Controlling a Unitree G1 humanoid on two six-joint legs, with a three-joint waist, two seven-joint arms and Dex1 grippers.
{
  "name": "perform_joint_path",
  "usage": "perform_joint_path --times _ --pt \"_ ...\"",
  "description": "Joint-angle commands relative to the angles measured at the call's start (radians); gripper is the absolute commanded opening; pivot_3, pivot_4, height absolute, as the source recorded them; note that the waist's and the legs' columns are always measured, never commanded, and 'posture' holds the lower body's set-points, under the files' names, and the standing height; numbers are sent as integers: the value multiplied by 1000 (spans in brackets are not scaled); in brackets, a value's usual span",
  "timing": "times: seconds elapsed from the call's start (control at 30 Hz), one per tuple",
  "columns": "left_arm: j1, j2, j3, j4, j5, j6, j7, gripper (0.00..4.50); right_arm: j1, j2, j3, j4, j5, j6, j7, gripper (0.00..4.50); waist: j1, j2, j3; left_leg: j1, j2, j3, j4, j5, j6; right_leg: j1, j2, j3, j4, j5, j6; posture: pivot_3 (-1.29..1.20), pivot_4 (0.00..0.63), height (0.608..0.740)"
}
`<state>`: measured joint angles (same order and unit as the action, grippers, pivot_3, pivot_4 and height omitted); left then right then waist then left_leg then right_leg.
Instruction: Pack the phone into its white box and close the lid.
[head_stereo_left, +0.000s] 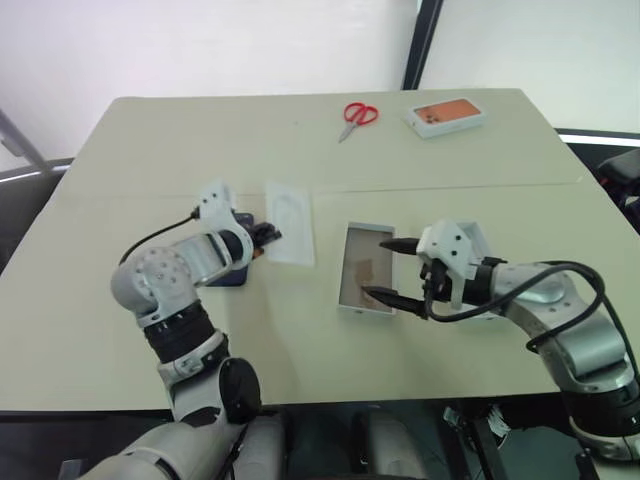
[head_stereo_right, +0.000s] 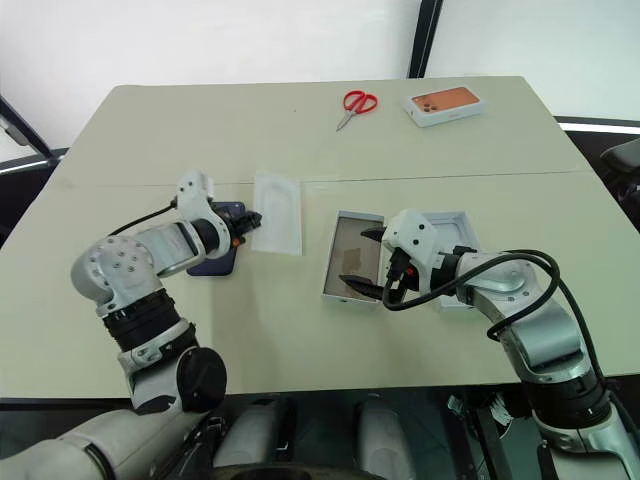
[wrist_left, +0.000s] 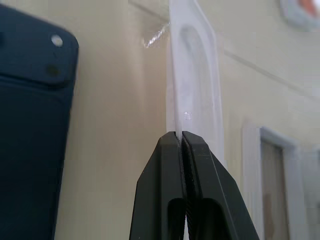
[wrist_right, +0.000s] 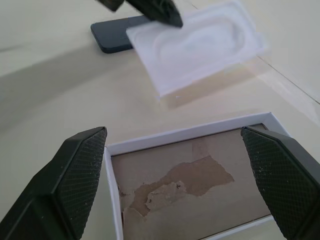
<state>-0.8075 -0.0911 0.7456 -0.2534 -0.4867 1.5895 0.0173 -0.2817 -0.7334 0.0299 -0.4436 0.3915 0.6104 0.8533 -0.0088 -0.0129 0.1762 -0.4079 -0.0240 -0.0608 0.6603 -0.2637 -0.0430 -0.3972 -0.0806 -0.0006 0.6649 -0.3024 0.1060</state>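
Beside phone (head_stereo_right: 215, 252), left tool (wrist_left: 182, 137) clenched on white insert (head_stereo_right: 276, 224) edge; right tool (wrist_right: 175, 185) spread wide over white box (head_stereo_right: 334, 277).

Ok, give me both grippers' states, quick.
Left gripper: closed on the edge of the flat white insert.
Right gripper: open, holding nothing, over the white box.

1. A lab or office-like test room, not a home: bare white walls (head_stereo_left: 200, 40) fill the top of the frame, with a dark vertical post (head_stereo_left: 422, 45) at upper centre-right.
2. A plain beige table (head_stereo_left: 150, 330) spans most of the frame, two tops butted together along a seam across the middle.
3. Red scissors (head_stereo_left: 357, 117) and an orange-topped box (head_stereo_left: 446, 115) lie at the upper centre-right, like set-out props.
4. Loose black cables (head_stereo_left: 560, 290) run at lower right.
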Motion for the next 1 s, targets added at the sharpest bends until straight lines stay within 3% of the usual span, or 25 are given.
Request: perform_joint_path --times 0.03,0.33,0.6,1.0 --pt "-30 -21 75 -30 -105 24 -28 29 -21 -33 -54 16 -8 -33 8 4500 2 0 0 0 0 0 0 0 0 0 0 0 0 0 0 0 150 740" --pt "77 -81 -135 -16 -338 25 76 29 22 -126 -145 82 -25 -79 33 4500 4 -2 1 0 1 0 1 0 -1 0 -1 0 0 0 0 0 150 740" --pt "117 -128 -275 34 -357 25 212 29 62 -158 -181 80 -23 -88 42 4500 1 -2 1 0 0 0 1 0 0 0 0 1 0 0 0 0 150 740" --pt "116 -175 -344 80 -437 25 279 29 60 -145 -171 81 -22 -89 33 4500 5 -2 1 0 0 0 1 0 -1 1 0 1 0 0 0 0 150 740"
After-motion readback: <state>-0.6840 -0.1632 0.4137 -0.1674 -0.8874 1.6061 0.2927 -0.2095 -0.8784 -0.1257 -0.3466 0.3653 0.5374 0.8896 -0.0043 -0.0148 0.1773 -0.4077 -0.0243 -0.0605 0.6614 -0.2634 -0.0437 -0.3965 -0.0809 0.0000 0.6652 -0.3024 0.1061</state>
